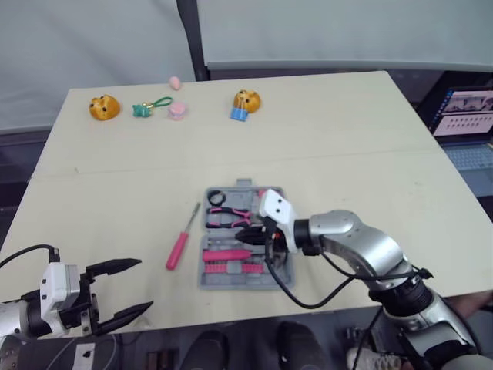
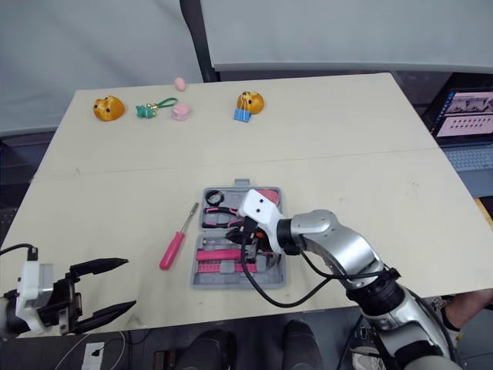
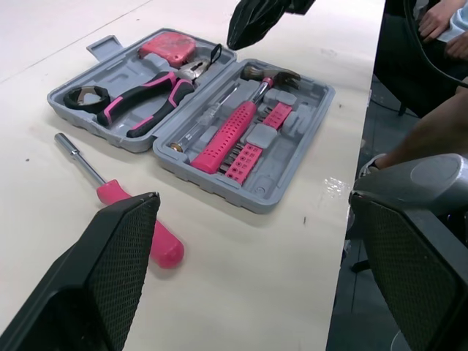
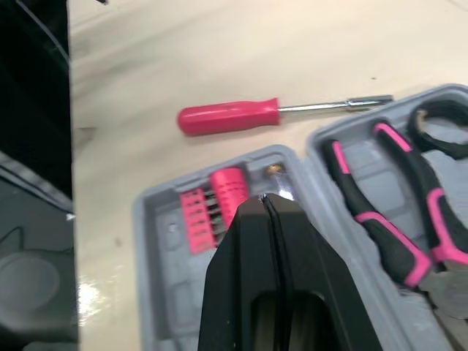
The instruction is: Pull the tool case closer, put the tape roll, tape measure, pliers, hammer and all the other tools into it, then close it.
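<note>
The head views place the open gray tool case (image 1: 245,184) in the lower middle of the frame, near the desk's (image 1: 347,154) front edge. The pink-handled screwdriver (image 1: 182,240) lies on the desk just beside it, toward the frame's left. Small orange toys (image 1: 103,107), a green keychain (image 1: 151,105) and a blue clip (image 1: 239,114) sit well apart along the far edge.

The left wrist view gives what the head views leave small. In one half of the case lie the black tape roll (image 3: 84,96), the pink-and-black pliers (image 3: 139,102) and the pink tape measure (image 3: 170,47). The other half has the hammer (image 3: 234,128) and a row of pink bits (image 3: 248,157). A person's hand (image 3: 439,22) shows in that view's upper right corner.

The right wrist view settles the right pincer (image 4: 267,201). Its two black fingers are pressed together with only a thin seam between them. Nothing can be seen held in them. The tip hangs over the case, by the end of the hammer's handle and the bits.

In the head views the right arm comes up from the lower right corner, bends at the elbow and lies across toward the middle. Its pincer points to the frame's left above the case. The left arm sits low in the lower left corner. The left pincer (image 1: 146,284) is spread wide and holds nothing. It points toward the frame's right, near the desk's front edge and well apart from the screwdriver.
</note>
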Robot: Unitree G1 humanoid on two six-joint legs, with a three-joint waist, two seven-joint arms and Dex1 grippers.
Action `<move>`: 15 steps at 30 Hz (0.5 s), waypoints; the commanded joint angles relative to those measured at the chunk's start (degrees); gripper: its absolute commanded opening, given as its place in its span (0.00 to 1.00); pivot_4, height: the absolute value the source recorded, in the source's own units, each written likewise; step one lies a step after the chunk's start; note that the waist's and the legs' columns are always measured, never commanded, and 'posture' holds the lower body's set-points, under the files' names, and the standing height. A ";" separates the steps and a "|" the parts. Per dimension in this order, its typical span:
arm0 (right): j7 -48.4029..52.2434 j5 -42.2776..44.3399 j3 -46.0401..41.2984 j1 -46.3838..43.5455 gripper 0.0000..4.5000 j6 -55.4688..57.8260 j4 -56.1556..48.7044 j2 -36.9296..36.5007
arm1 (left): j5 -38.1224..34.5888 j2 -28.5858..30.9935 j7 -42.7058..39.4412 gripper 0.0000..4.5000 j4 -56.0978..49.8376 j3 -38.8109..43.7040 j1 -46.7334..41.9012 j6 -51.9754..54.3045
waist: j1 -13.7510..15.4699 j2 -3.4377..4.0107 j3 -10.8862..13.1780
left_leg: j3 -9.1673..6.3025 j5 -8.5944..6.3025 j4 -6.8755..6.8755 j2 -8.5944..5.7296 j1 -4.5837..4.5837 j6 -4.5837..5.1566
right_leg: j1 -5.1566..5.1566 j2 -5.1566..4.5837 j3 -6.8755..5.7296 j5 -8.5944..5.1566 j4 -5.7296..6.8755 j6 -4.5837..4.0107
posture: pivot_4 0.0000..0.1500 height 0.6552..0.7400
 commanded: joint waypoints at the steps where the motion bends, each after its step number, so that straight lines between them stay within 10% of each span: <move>1: 2.18 -1.88 0.23 1.88 0.01 -6.79 1.84 0.61 | -0.40 0.86 -0.02 1.00 -0.48 0.12 -0.54 0.11 | 0.00 0.00 0.00 | 0.00 0.00 0.00 0.00 0.00 0.00 | 0.00 0.00 0.00 0.00 0.00 0.00 | 1.00 0.67; 15: 6.45 -8.45 2.60 4.23 0.01 -17.10 9.57 2.44 | -0.53 1.91 0.11 1.00 -0.79 0.43 -1.51 1.30 | -0.03 -0.02 -0.01 | 0.01 0.00 0.00 0.07 0.03 0.00 | 0.02 0.02 0.00 0.00 0.00 0.00 | 1.00 0.67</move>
